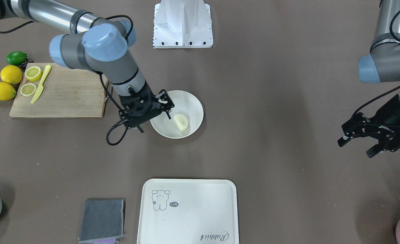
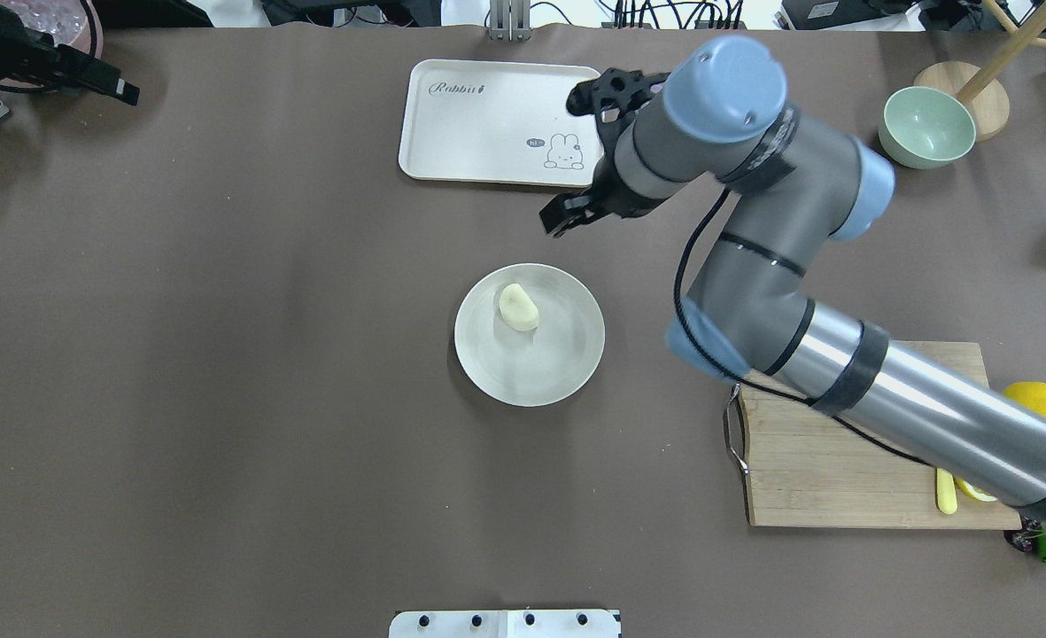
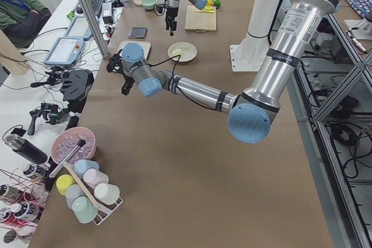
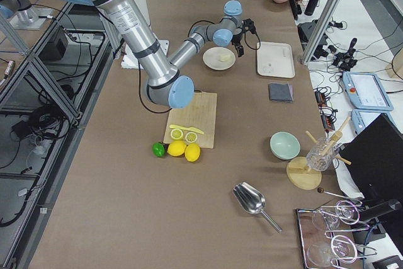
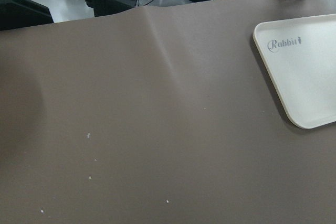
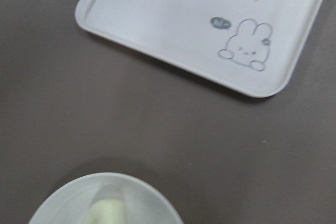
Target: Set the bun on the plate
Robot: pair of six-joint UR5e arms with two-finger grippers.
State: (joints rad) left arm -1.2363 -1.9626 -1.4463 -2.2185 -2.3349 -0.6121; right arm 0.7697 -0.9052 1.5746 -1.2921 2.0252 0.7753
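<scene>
Jaws of the right gripper [image 1: 155, 123] stand released and empty, raised near the plate [image 1: 194, 105]; left gripper [image 1: 355, 148] jaws likewise released. Bun [image 1: 181, 122] rests on the plate, mid-counter [image 1: 271, 101].

The bun [image 1: 181, 122] is pale cream-yellow, the plate [image 1: 190, 102] off-white, the tray [image 1: 203, 210] cream with a grey rabbit drawing.

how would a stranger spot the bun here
Find the round off-white plate mid-table, just robot-side of the rabbit tray. The bun lies on it: a smooth pale cream half-dome, unlike the segmented lemon halves on the cutting board.
</scene>
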